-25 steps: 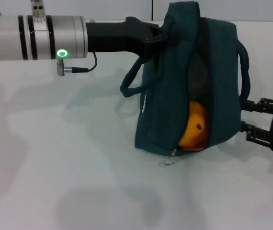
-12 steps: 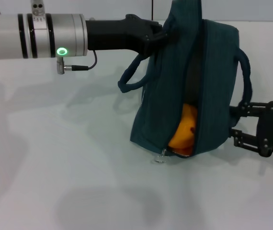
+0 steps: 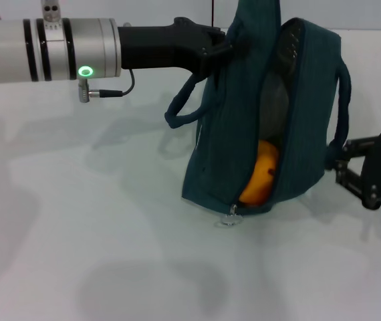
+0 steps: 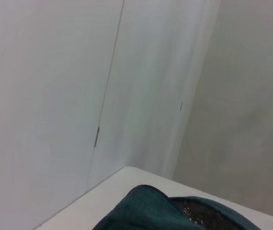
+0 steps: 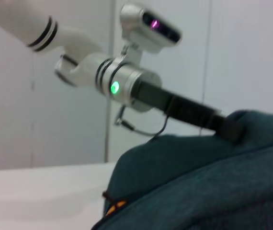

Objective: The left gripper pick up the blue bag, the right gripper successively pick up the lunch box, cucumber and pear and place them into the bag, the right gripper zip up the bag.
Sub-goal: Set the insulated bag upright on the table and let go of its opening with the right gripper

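Two arms level: left gripper (image 3: 225, 45) clamped on blue bag (image 3: 237, 140) top, right gripper (image 3: 351, 167) closing beside it.

My left arm reaches level across the far side of the table, silver wrist with its green ring lit, and the left gripper (image 3: 222, 45) is clamped on the top of the blue bag (image 3: 234, 134), holding it upright. My right gripper (image 3: 351, 167) sits low by the table's right edge, just beside the bag's right side, its black linkage closing and angled toward the fabric. I cannot make out from the head view whether its fingers grip anything, and its own wrist view shows only my left arm beyond the bag.
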Robot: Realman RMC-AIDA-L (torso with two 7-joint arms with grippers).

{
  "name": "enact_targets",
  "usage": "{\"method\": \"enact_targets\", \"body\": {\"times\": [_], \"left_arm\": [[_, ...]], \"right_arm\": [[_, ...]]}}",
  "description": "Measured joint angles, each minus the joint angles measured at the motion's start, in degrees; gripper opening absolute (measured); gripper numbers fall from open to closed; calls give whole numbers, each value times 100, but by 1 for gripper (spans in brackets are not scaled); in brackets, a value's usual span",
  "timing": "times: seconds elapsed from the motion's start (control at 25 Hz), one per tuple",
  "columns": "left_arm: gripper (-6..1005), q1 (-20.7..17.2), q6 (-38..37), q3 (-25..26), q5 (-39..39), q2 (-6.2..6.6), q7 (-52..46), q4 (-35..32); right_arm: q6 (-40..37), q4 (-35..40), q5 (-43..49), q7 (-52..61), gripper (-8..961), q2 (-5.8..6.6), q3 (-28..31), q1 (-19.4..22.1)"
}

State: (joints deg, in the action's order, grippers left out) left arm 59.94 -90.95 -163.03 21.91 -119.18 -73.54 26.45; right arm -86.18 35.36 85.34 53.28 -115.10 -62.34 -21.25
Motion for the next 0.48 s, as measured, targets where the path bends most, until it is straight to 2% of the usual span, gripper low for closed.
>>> {"method": "enact_targets", "body": {"times": [0.24,0.48], "left_arm": [[75,-148,8,3,201,-9,311,-14],[76,-513,-65,9,587,4,767,-283]], "right_arm": [[-169,-368,-955,-484,110,-9,3,100],[-553,-969,-2378,-633,77,17,67,185]]}}
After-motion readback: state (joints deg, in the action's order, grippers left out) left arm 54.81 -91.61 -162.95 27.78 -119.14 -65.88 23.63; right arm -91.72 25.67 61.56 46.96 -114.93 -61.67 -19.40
